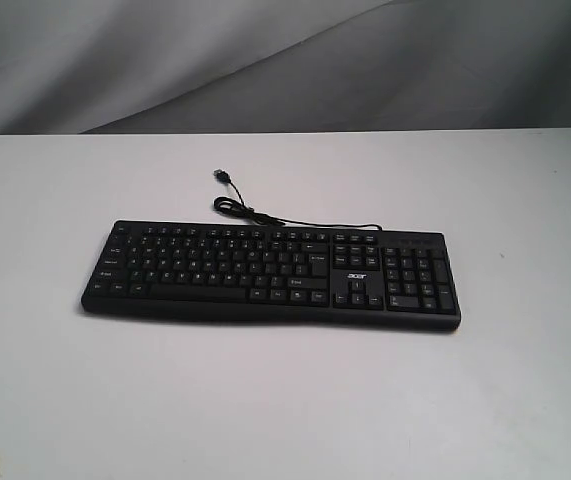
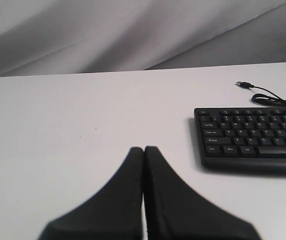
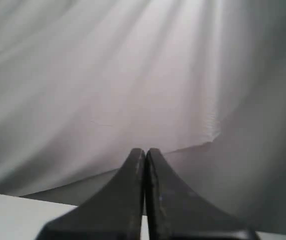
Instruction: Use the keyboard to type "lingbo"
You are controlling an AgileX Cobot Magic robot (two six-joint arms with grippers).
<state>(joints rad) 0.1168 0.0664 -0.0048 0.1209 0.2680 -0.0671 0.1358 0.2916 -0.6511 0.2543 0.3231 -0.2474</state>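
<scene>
The black keyboard (image 1: 270,275) lies flat in the middle of the white table, number pad at its right end, with its thin black USB cable (image 1: 255,212) curling away behind it. Neither arm shows in the exterior view. In the left wrist view my left gripper (image 2: 144,149) is shut with nothing in it, over bare table and well apart from the keyboard's (image 2: 250,140) left end. My right gripper (image 3: 145,150) is shut too, empty, and faces the grey backdrop; the keyboard is out of that view.
The white table (image 1: 65,380) spreads wide around the keyboard on all sides. A draped grey cloth backdrop (image 1: 285,60) hangs behind the table's far edge. The loose USB plug (image 2: 241,84) lies on the table beyond the keyboard.
</scene>
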